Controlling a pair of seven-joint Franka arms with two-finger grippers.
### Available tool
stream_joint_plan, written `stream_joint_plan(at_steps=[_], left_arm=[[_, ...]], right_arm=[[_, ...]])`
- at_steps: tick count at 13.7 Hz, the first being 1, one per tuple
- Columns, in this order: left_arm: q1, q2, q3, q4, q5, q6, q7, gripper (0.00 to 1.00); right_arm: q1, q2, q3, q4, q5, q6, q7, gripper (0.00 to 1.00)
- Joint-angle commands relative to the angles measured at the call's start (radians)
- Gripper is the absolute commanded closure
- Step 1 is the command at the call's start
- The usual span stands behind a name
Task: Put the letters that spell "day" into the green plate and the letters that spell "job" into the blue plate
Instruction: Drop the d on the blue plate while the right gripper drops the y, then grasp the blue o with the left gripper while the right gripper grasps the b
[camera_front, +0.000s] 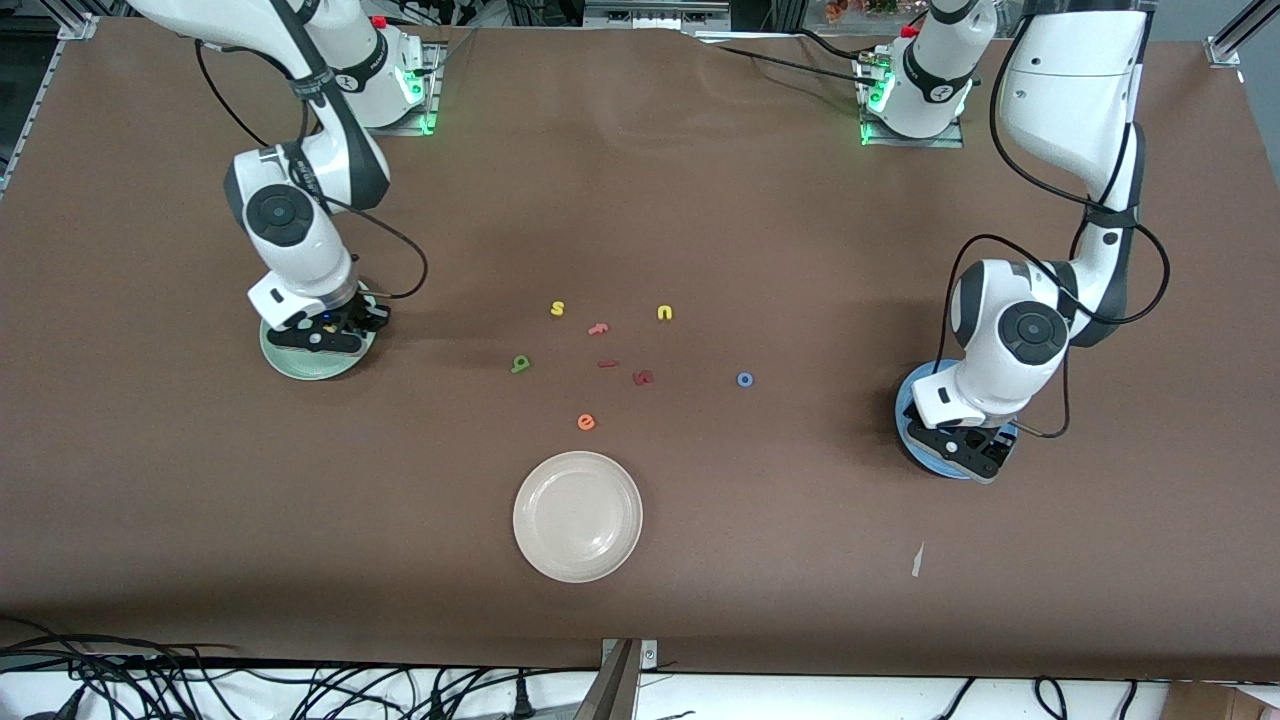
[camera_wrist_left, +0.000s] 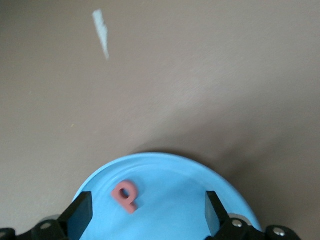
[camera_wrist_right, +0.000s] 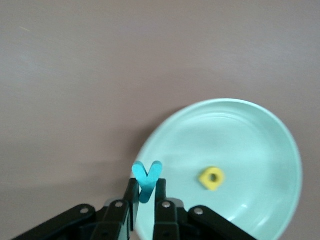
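One salmon-pink b (camera_wrist_left: 125, 195) (lying flat) rests in blue plate (camera_wrist_left: 170, 170).

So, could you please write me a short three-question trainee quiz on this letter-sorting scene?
1. True or false: the left gripper is open over the blue plate.
2. Which letter does the right gripper hold? A) teal y B) yellow a C) salmon b
3. Fill in: the yellow a lies in the ___ plate.

Key: 1 true; 2 A; 3 green.
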Motion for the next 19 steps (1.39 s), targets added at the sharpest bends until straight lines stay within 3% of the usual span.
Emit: stream_joint_plan(at_steps=[1,2,3,4,6,9,13,16,19], left_arm=[[-0.014,-0.036,-0.072,-0.018,-0.065,-0.019,-0.017,0.01],[-0.023,-0.038,-0.098,-0.018,-0.109,-0.02,-0.036,0.01],[-0.04,-0.036,-0.112,-0.018,-0.149,-0.02,-0.043,0.01],[-0.057,-0.033,-0.131,-0.017,-0.188,-0.02,-0.059,0.02],[-0.109,-0.019,-0.158,-0.017,-0.248,-0.019,-0.132,0.04],[-0.158,-0.002,-0.201,-0.009,-0.249,-0.017,-0.321,0.05],[-0.192,0.022,-0.216,-0.008,-0.246,-0.011,-0.413,0.07],[-0.203,0.034,-0.216,-0.008,-0.239,-0.008,-0.407,0.23],[-0.206,0.047,-0.216,-0.006,-0.239,-0.008,-0.399,0.39]], right_arm=[[0.003,-0.031,-0.042,-0.098,-0.005,0.103,-0.062,0.9],[0.003,-0.024,-0.055,-0.106,-0.005,0.129,-0.068,0.66],[0.003,-0.02,-0.057,-0.099,-0.002,0.13,-0.068,0.07],[0.005,-0.03,-0.056,-0.097,-0.001,0.128,-0.068,0.0],[0.007,-0.047,-0.037,-0.095,0.002,0.125,-0.063,0.0],[0.007,-0.047,-0.004,-0.068,0.007,0.116,-0.06,0.0],[0.017,-0.025,0.116,0.143,0.232,-0.135,0.006,0.0],[0.029,0.089,0.121,0.375,0.387,-0.371,0.174,0.0],[0.075,0.179,0.121,0.492,0.413,-0.411,0.425,0.0]])
